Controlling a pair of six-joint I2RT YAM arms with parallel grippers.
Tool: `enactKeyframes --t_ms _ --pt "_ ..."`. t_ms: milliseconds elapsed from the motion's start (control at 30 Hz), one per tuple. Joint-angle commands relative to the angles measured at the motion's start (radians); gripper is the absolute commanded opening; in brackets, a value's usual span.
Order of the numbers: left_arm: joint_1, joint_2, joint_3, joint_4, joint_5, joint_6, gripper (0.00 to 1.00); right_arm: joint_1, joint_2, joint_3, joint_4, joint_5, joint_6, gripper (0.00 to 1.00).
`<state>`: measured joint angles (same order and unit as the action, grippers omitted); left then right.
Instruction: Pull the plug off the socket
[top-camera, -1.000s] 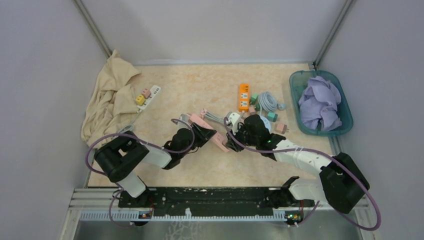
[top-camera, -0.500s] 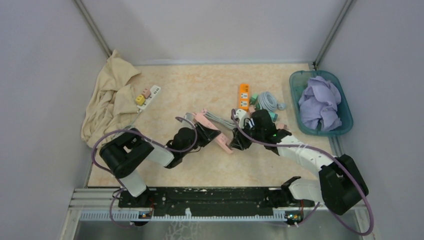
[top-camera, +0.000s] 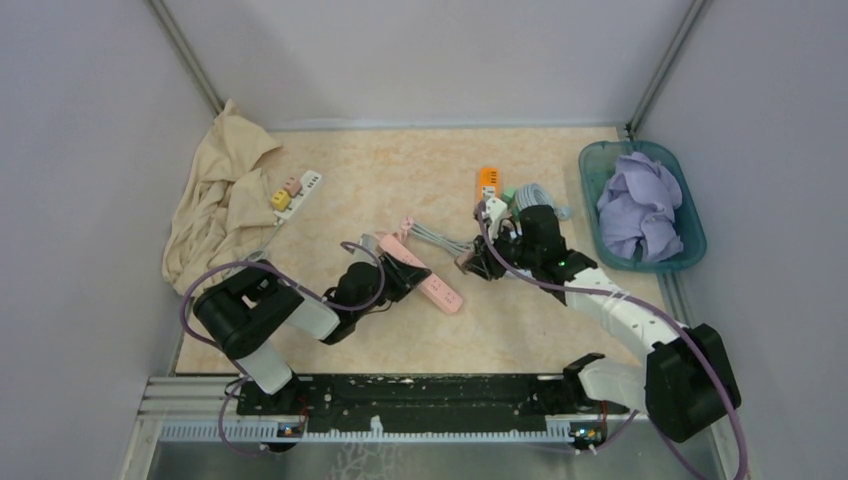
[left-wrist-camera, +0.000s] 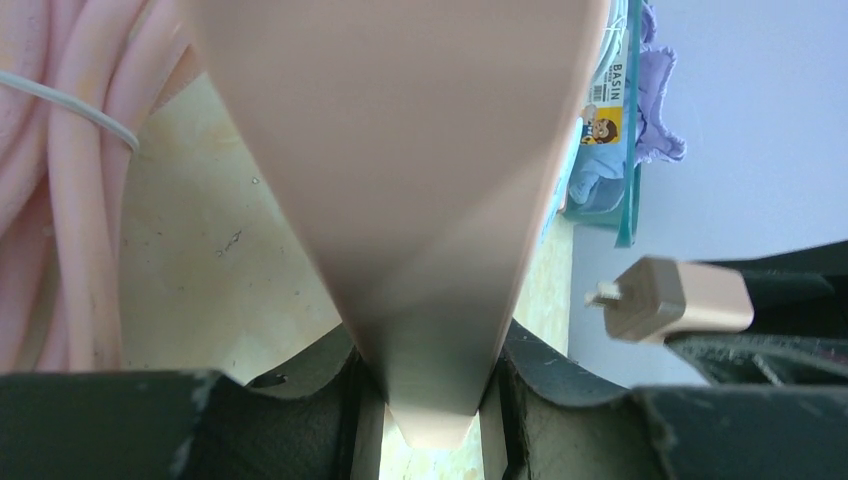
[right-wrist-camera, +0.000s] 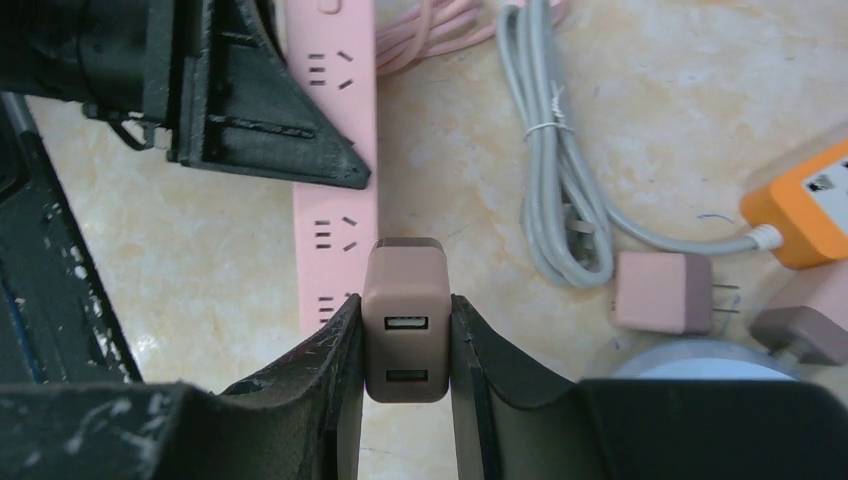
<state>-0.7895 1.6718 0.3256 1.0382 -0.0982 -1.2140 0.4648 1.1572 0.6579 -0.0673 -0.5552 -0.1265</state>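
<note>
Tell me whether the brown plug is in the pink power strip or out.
Out. The right gripper holds the brown plug apart from the pink power strip; the left wrist view shows its prongs bare.

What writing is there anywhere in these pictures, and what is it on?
"BASIN": sticker on the teal basin, left wrist view.
Finer print on that sticker: too small to read.
Mark on the orange power strip: too blurred to read.
Nothing else legible.

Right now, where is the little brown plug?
The plug sits pinched in the right pincer, centre of the right wrist view, near the pink power strip.
</note>
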Motion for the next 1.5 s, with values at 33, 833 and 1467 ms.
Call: enactKeyframes --t_ms 33,833,1467 --pt "0.006 0.016 -0.039 -0.011 0.037 0.093 0.0 -0.062 -0.052 0.033 0.088 0.092 0.045 0.0" --pt "0.004 -0.069 -0.059 0.018 0.125 0.255 0.0 -0.156 0.1 0.218 0.043 0.104 0.001 0.0" --pt "-0.001 -0.114 -0.069 0.014 0.133 0.276 0.0 -0.155 0.262 0.187 0.192 0.352 0.094 0.01"
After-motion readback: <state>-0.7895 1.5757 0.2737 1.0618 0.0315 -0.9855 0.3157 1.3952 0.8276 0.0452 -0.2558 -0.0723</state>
